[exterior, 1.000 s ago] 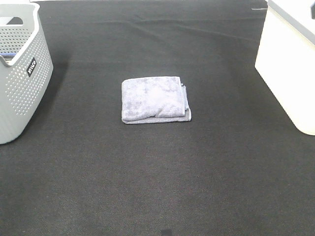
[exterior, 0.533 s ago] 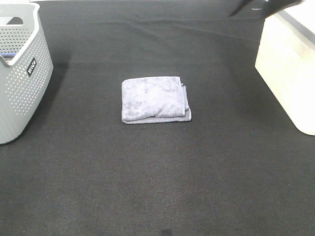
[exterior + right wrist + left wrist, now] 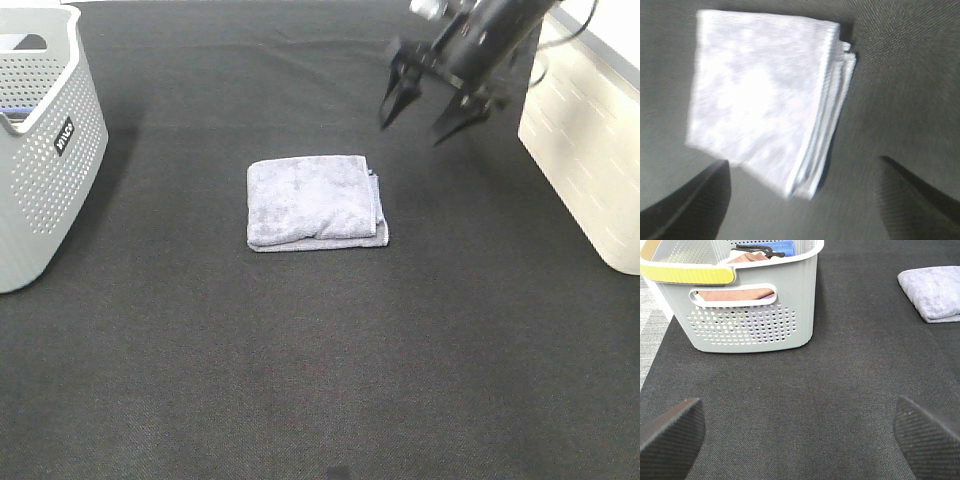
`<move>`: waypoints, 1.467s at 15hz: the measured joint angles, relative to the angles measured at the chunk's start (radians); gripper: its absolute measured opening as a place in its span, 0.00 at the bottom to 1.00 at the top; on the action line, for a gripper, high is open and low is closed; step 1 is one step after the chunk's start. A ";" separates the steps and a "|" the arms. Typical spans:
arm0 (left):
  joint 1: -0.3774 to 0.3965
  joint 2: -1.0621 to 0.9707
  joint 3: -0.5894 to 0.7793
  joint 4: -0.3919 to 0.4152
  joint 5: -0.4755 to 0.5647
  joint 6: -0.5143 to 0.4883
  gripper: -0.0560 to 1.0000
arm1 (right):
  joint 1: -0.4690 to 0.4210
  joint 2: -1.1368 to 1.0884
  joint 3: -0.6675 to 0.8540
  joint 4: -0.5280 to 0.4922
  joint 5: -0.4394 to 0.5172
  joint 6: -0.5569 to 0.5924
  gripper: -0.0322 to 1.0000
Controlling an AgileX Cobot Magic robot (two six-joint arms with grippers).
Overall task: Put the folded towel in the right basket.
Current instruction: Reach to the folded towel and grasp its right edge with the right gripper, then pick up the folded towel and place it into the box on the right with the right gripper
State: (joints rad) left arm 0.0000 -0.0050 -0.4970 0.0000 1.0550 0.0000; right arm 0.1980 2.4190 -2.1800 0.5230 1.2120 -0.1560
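Middle of worktop (image 3: pixel 300 380): folded towel (image 3: pixel 315 202) lies flat. Right tool (image 3: pixel 412 130) hangs off the towel's far right corner, clear of it, jaws spread wide, holding nothing. Left tool (image 3: pixel 799 440) wide open, empty, near grey basket (image 3: pixel 750 315).

one folded towel (image 3: pixel 315 203), one grey basket (image 3: pixel 48 190), one white basket (image 3: pixel 585 165)

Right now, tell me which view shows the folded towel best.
Exterior high: the whole folded towel lies sharp and unobstructed on the mat. Right wrist shows it whole but blurred; left wrist catches only part at the frame edge.
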 joint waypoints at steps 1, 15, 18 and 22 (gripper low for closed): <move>0.000 0.000 0.000 0.000 0.000 0.000 0.98 | 0.000 0.052 -0.036 0.001 0.003 0.000 0.75; 0.000 0.000 0.000 0.000 0.000 0.000 0.98 | 0.043 0.253 -0.100 0.183 0.005 -0.088 0.62; 0.000 0.000 0.000 0.000 0.000 0.000 0.98 | 0.055 0.262 -0.100 0.179 0.005 -0.090 0.24; 0.000 0.000 0.000 0.000 0.000 0.000 0.98 | 0.055 0.239 -0.100 0.171 0.005 -0.119 0.10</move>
State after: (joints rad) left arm 0.0000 -0.0050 -0.4970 0.0000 1.0550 0.0000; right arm 0.2530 2.6580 -2.2800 0.6940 1.2170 -0.2750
